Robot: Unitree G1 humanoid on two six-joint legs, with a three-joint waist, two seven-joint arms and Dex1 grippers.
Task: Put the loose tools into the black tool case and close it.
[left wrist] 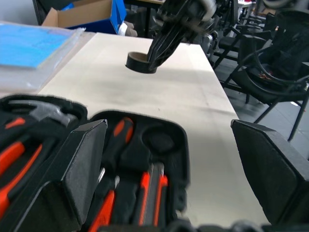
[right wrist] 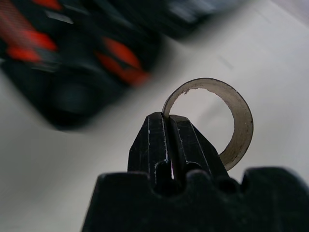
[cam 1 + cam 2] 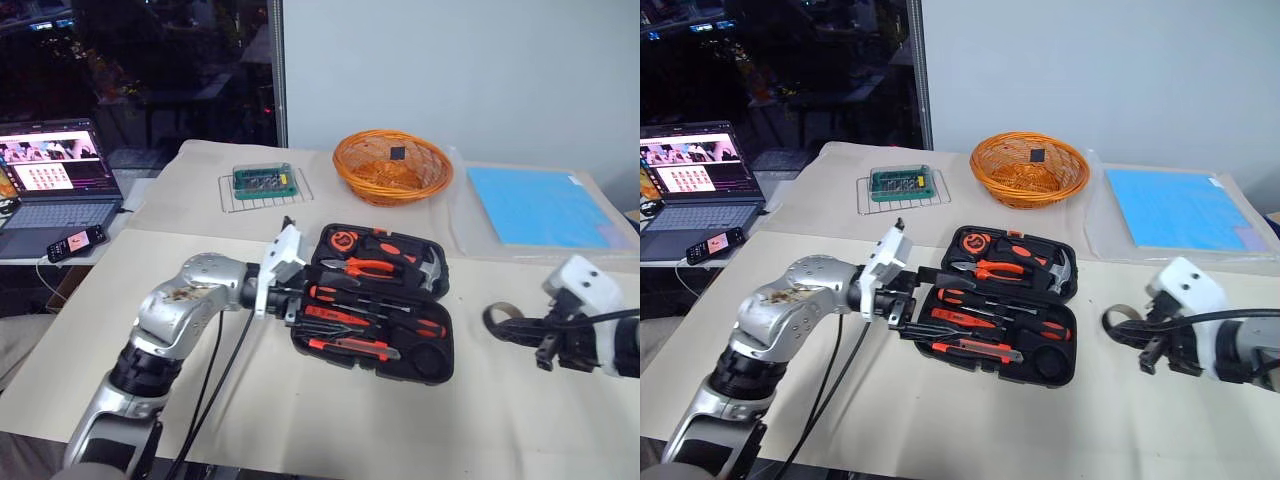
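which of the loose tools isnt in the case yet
The small tape roll: it hangs pinched in the right gripper, off to the side of the open black tool case, while the screwdrivers and knife lie in their slots.

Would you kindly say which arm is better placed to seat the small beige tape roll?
Right: its end effector is pinched shut on the beige tape roll beside the open black plastic tool case.

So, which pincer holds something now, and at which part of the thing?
The right pincer is shut on the tape roll, pinching its thin wall at the rim. The left pincer is open beside the tool case and holds nothing.
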